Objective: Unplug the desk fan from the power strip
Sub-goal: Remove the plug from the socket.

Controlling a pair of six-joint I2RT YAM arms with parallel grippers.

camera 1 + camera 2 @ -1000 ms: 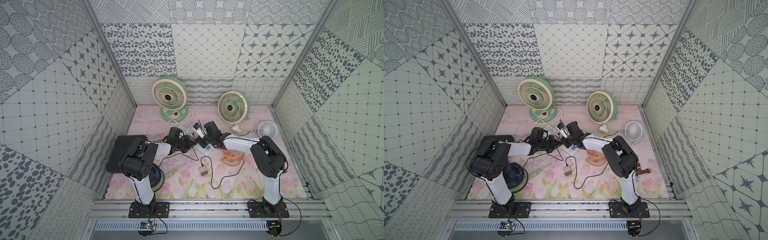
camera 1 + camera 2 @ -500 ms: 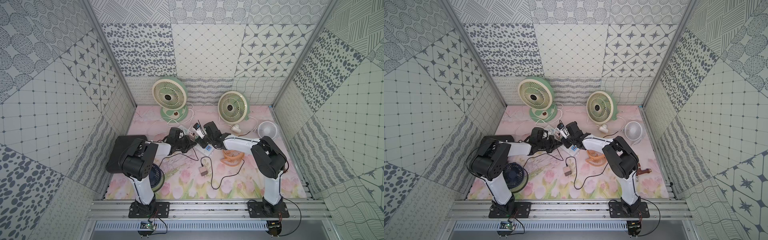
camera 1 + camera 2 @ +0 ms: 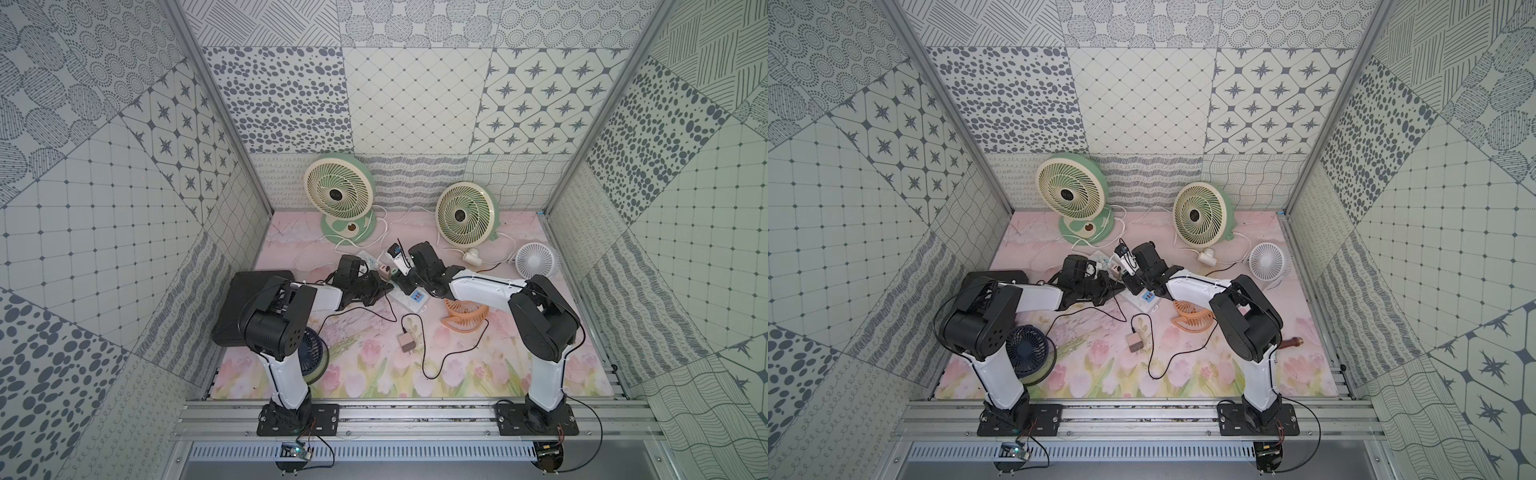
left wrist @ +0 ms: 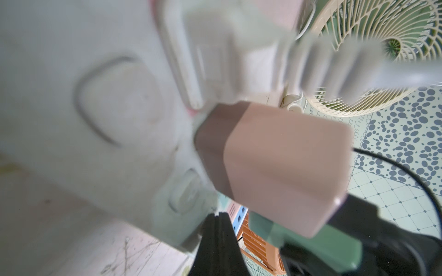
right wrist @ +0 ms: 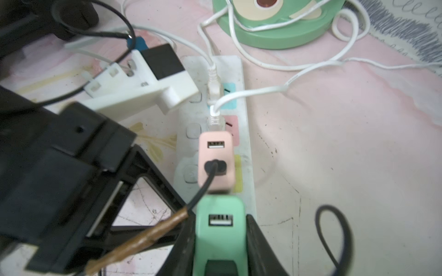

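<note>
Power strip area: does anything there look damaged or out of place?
Yes. The black cable leaving the pink adapter on the power strip has a brown wrapped stretch, like a tape repair. Nearby, a small orange fan seems to lie flat on the mat instead of standing.

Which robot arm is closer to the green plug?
Right. The right fingers sit on both sides of the green plug. The left fingers are shut, off to its side, nearer the pink plug.
</note>
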